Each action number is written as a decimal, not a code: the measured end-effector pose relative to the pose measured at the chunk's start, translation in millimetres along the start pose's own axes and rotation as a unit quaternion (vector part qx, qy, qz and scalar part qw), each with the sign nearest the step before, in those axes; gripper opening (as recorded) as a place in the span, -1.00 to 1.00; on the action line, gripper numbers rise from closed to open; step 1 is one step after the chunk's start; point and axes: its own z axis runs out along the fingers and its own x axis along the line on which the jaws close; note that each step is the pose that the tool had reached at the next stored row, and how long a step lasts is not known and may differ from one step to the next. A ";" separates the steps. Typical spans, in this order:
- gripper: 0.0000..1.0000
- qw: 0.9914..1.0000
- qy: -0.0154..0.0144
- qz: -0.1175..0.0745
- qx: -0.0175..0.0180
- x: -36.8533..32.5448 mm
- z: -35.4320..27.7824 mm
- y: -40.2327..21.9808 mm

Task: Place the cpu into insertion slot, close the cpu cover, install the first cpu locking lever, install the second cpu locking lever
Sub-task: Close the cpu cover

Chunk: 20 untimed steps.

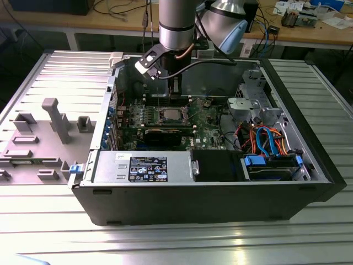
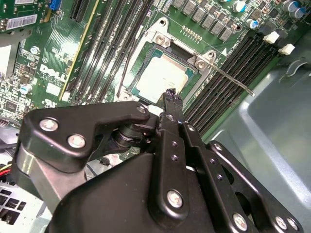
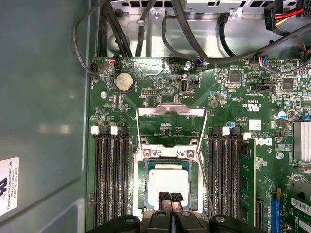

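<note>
To the exterior view's left of the gripper (image 1: 175, 97), outside the computer case (image 1: 209, 201), we find a grey fixture tray (image 1: 52, 130) with upright blocks on the ribbed metal table (image 1: 165, 243). The case lies open. Inside it, nearer the camera than the gripper, sits a power supply (image 1: 143, 168) with a dark label. The arm reaches down over the green motherboard (image 1: 209, 118).

Directly below the gripper (image 3: 170, 198) we find the insertion slot (image 3: 147, 174). The cpu (image 3: 167, 180) lies flat inside it, silver-grey top up. In both wrist views the fingertips (image 3: 165, 198) are pressed together with nothing between them. They stand over one edge of the cpu (image 2: 158, 77); we cannot tell whether they touch it.

Beyond the slot from the gripper, the cpu cover (image 3: 170, 110) is swung open, away from the cpu, and green board shows through its cut-out centre. Black memory slots (image 3: 112, 179) run along both sides of the slot. In the second wrist view, a thin metal locking lever (image 2: 228, 80) sticks out unlatched from a corner of the slot, slanting over the memory slots just beside the gripper (image 2: 171, 96).

To the exterior view's right of the gripper, a silver drive cage (image 1: 256, 102) and orange and blue cables (image 1: 265, 138) occupy the case.
</note>
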 end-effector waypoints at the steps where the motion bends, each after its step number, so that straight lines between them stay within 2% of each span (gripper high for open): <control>1: -0.79 1.000 0.000 0.000 0.000 0.0 -0.3 0.0; 9: -0.79 1.000 0.000 0.000 0.000 0.1 -6.1 0.2; 20: -0.79 1.000 0.000 0.000 0.000 0.3 -17.7 0.5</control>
